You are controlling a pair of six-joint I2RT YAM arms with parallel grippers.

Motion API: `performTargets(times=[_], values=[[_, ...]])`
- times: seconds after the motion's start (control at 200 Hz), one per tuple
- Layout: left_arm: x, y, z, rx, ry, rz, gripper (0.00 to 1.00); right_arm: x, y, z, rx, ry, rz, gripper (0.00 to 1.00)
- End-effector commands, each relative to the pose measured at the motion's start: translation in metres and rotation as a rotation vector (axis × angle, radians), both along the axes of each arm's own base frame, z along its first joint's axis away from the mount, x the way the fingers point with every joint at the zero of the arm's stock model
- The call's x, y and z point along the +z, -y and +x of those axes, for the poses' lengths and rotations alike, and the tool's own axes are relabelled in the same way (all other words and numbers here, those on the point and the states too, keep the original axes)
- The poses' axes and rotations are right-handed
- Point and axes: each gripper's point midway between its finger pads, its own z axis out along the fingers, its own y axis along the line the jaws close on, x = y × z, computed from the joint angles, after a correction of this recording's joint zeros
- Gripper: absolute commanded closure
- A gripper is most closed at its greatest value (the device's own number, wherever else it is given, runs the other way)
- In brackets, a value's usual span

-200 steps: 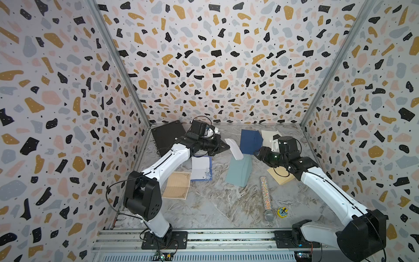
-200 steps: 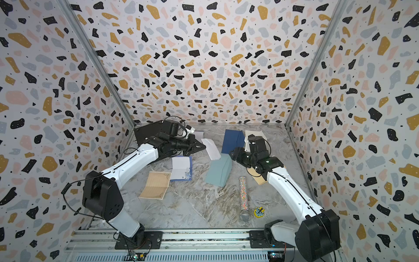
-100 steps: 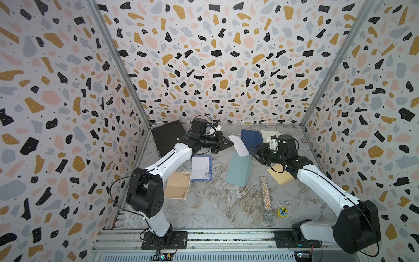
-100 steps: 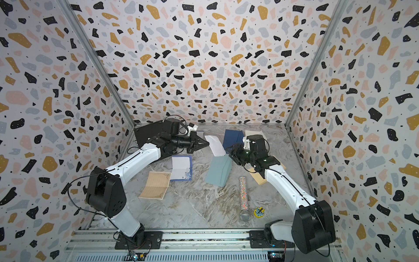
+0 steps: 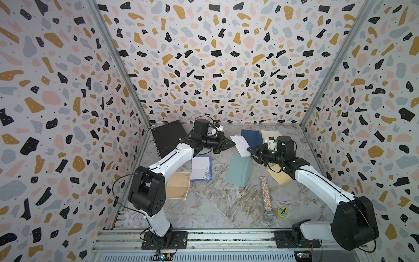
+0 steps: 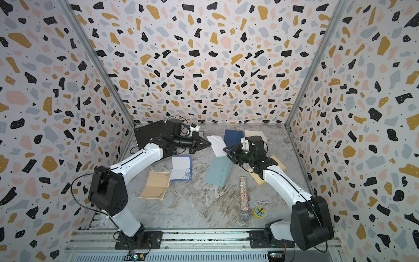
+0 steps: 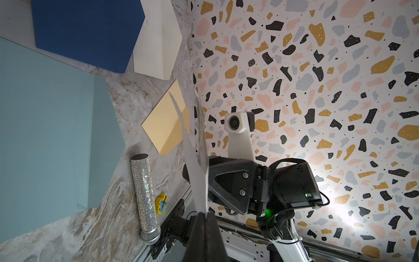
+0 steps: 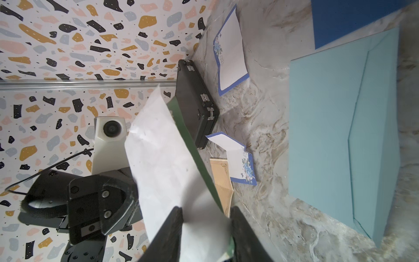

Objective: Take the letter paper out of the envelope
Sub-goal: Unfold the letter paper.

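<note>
Moved since earlier: right gripper (image 5: 250, 152), brought to envelope (image 5: 240, 145). Envelope is held aloft over tabletop (image 5: 215, 204), back middle, clamped by left gripper (image 5: 232, 143). Right jaws half-parted astride it; only green paper (image 8: 197, 158) edge should be pinched, then drawn straight.

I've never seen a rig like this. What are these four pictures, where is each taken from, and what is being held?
Two white robot arms stand at the near edge of a marble table. Two pictures look down from above, almost alike; the other two come from a camera on each arm's wrist. The left tool is shut on one end of a white paper with a green edge, held in the air. The right tool has its jaws apart on either side of the other end. On the table lie a teal envelope, a dark blue envelope, a flowered sheet, a tan sheet, a black case and a glitter microphone.
</note>
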Motion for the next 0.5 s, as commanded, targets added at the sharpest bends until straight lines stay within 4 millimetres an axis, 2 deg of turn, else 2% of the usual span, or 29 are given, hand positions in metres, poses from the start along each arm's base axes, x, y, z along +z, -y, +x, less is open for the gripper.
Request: performTargets(times=[0.0,0.18,0.496], values=[[0.009,0.005,0.001,-0.024,0.048,-0.025,1.00,0.011,0.004,-0.003,0.021,0.034,-0.044,0.61],[0.012,0.005,0.002,-0.024,0.057,-0.019,1.00,-0.006,0.023,-0.020,0.053,-0.025,-0.258,0.54],[0.009,0.011,0.000,-0.041,0.045,-0.022,1.00,-0.001,0.017,-0.009,0.059,0.017,-0.220,0.52]])
